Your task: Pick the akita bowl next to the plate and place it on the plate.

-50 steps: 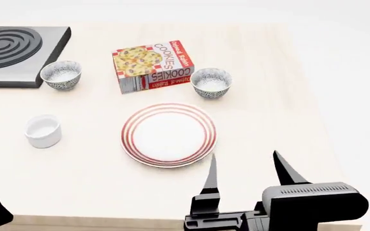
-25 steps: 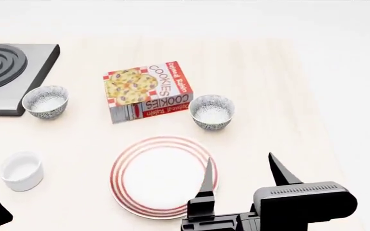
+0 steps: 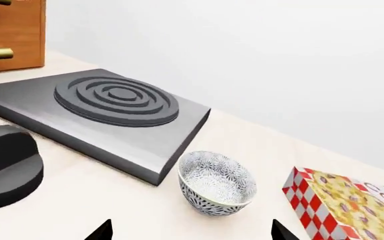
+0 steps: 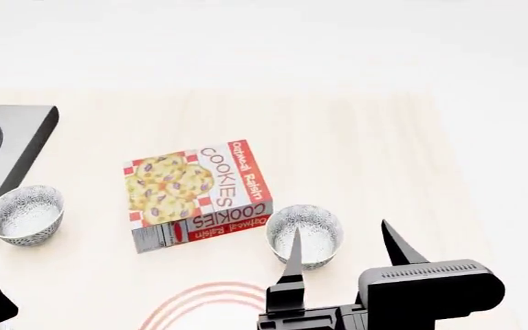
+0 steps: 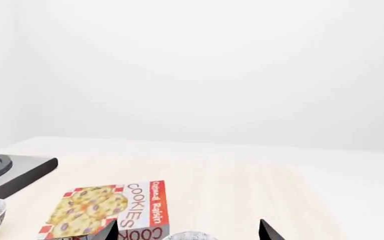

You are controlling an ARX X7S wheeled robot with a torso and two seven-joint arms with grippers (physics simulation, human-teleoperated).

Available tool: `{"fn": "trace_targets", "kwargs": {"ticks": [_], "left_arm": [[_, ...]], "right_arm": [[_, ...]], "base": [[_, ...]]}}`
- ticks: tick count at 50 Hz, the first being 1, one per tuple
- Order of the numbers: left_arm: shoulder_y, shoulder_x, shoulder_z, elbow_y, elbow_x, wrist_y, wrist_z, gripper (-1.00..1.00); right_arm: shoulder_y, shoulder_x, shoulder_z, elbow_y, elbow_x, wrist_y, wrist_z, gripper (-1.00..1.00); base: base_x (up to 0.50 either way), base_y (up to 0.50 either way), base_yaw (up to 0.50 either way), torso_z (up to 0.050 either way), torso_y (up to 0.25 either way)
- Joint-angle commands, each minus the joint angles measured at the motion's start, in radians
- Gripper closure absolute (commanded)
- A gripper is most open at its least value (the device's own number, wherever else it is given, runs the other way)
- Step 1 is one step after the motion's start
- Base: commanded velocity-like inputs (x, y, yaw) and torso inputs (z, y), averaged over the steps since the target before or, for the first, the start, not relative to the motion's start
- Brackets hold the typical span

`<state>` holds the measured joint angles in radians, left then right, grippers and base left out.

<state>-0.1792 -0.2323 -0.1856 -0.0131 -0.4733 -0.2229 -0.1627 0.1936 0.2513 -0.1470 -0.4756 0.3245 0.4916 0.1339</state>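
The pale wooden table (image 4: 356, 137) carried a black stove plate (image 3: 105, 115) at its left, then a cookie box (image 4: 195, 192). The plate (image 4: 200, 302) showed only its red-ringed far rim. The akita bowl (image 4: 305, 234) sat just beyond it, beside the box. The right gripper (image 4: 342, 254) stood wide and empty; the left gripper (image 3: 188, 231) seemingly likewise.

cookie box (image 4: 196, 193) top face: "COOKIES" in large red letters, "Oatmeal Raisin" beside it | same box's front side: "COOKIES" again (smaller line under it too small to read) | right wrist view: box (image 5: 108, 208) shows "COOKIES", "Oatmeal Raisin"
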Motion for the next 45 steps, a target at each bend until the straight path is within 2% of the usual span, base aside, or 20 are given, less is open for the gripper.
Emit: {"fn": "trace_targets", "kwargs": {"ticks": [1, 26, 30, 38, 42, 45], "left_arm": [[-0.001, -0.003, 0.003, -0.002, -0.004, 0.001, -0.004, -1.00], [0.001, -0.008, 0.007, 0.004, -0.017, -0.003, -0.017, -1.00], [0.000, -0.010, 0.008, 0.001, -0.021, -0.007, -0.017, -1.00], [-0.002, -0.013, 0.009, 0.001, -0.025, -0.009, -0.021, -1.00], [-0.002, -0.013, 0.010, -0.002, -0.027, -0.007, -0.022, -1.00], [-0.005, -0.014, 0.009, -0.004, -0.032, -0.009, -0.023, -1.00]], "right_arm": [[0.002, 0.003, -0.003, 0.007, 0.005, -0.008, 0.001, -1.00], [0.005, 0.005, -0.001, 0.018, 0.026, -0.008, 0.013, -1.00], [0.037, -0.006, 0.035, 0.007, 0.070, 0.078, 0.052, -1.00], [0.167, 0.004, 0.011, 0.074, 0.104, 0.322, 0.101, -1.00], [0.227, 0.029, -0.031, 0.129, 0.086, 0.360, 0.085, -1.00], [0.265, 0.020, -0.006, 0.147, 0.113, 0.404, 0.088, -1.00]], "base": [[0.50, 0.00, 0.00, 0.000, 0.000], [0.48, 0.00, 0.00, 0.000, 0.000], [0.00, 0.00, 0.00, 0.000, 0.000], [0.00, 0.00, 0.00, 0.000, 0.000], [0.00, 0.00, 0.00, 0.000, 0.000], [0.00, 0.00, 0.00, 0.000, 0.000]]}}
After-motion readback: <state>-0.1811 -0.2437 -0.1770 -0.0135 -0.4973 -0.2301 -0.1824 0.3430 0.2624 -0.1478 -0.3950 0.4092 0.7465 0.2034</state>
